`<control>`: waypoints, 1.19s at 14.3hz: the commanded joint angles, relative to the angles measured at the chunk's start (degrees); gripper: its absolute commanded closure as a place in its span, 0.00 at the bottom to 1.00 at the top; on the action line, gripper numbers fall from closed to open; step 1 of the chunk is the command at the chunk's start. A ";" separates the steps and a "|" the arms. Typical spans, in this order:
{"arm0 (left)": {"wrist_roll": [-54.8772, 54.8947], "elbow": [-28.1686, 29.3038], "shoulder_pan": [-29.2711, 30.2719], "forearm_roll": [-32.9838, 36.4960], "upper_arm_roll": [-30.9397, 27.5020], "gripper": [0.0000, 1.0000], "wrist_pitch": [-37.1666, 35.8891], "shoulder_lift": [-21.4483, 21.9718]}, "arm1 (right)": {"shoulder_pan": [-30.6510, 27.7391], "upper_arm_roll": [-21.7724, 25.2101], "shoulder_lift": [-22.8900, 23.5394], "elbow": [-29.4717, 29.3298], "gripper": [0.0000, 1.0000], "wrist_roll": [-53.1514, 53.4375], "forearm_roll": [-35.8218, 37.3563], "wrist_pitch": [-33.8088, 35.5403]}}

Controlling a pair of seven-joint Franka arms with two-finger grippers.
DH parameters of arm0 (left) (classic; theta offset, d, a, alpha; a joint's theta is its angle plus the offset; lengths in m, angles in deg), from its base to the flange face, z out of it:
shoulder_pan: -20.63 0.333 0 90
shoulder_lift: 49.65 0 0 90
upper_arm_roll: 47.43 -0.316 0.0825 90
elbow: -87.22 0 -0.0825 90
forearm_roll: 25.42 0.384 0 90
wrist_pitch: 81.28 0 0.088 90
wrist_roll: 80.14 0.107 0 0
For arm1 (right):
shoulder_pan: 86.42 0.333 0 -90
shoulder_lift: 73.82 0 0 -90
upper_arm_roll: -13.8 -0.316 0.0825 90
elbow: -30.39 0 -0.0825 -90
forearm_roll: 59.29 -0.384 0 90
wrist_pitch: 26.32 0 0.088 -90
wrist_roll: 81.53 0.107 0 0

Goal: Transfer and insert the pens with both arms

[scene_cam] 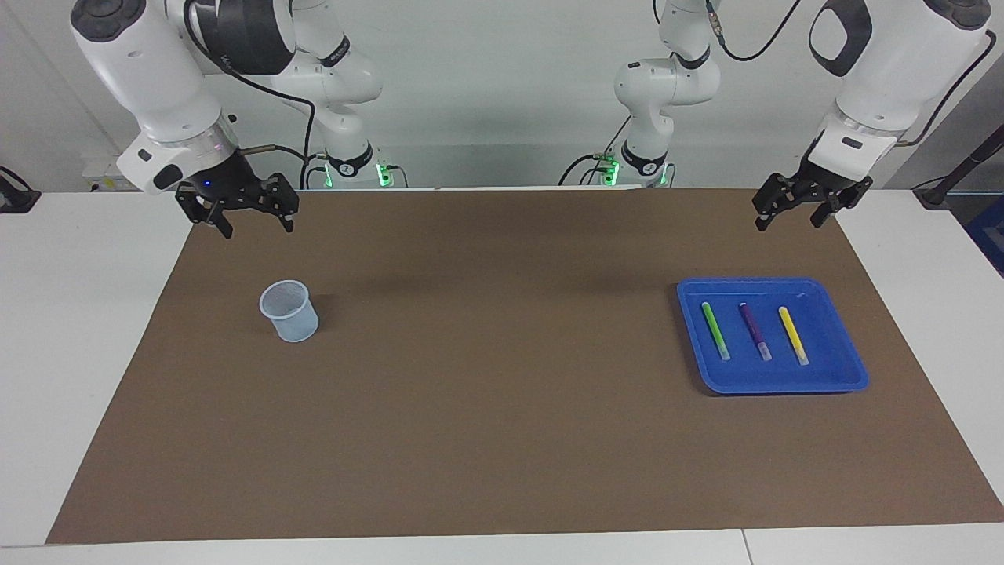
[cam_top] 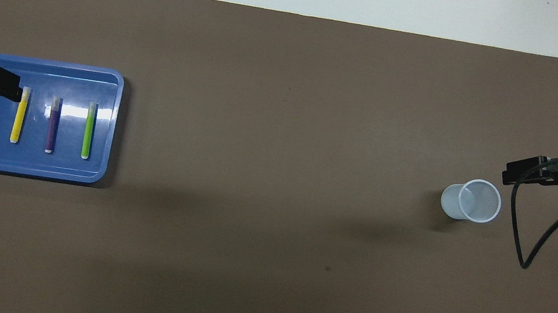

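Three pens lie side by side in a blue tray [scene_cam: 784, 384] [cam_top: 31, 168] at the left arm's end: green [scene_cam: 714, 330] [cam_top: 89, 130], purple [scene_cam: 754, 331] [cam_top: 53, 125] and yellow [scene_cam: 793, 335] [cam_top: 20, 114]. My left gripper [scene_cam: 788, 224] [cam_top: 9, 91] hangs open and empty, raised over the tray's outer edge beside the yellow pen. A pale translucent cup [scene_cam: 290, 312] [cam_top: 472, 200] stands upright at the right arm's end. My right gripper [scene_cam: 258, 227] [cam_top: 514, 176] hangs open and empty in the air over the mat beside the cup.
A brown mat [scene_cam: 502, 439] covers most of the white table [scene_cam: 70, 314]. A black cable [cam_top: 522, 251] loops down from the right wrist over the mat beside the cup. Between cup and tray the mat is bare.
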State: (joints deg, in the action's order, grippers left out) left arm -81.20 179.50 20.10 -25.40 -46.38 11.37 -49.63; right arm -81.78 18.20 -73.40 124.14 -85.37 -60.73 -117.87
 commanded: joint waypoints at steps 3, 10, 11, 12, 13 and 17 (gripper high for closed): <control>0.63 1.06 -0.87 1.13 -0.87 0.00 0.87 1.21 | 0.02 -0.09 -1.30 1.34 0.00 0.06 -0.22 0.32; 0.71 1.15 -0.79 1.13 -0.78 0.00 0.96 1.30 | -0.07 -0.52 -1.39 1.34 0.00 -0.03 -0.31 0.49; 0.71 1.15 -0.61 1.13 -0.78 0.00 0.96 1.30 | 0.02 -0.70 -1.39 1.34 0.00 -0.20 -0.40 0.49; 0.71 1.15 -0.61 1.13 -0.78 0.00 1.04 1.30 | 0.02 -1.48 -1.39 1.34 0.00 -0.03 -0.40 0.41; 0.54 1.15 -0.52 1.04 -0.78 0.00 1.31 1.30 | -0.07 -2.10 -1.39 1.34 0.00 0.15 -0.49 0.15; -0.34 1.76 -0.44 1.04 -0.43 0.00 2.80 1.48 | -0.25 -2.02 -1.65 2.13 0.00 0.32 -1.10 -0.12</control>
State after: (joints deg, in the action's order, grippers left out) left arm -81.21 179.50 20.11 -25.36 -46.57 12.48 -49.59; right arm -81.52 16.24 -73.42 124.27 -85.37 -60.73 -117.87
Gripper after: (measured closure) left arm 0.000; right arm 0.000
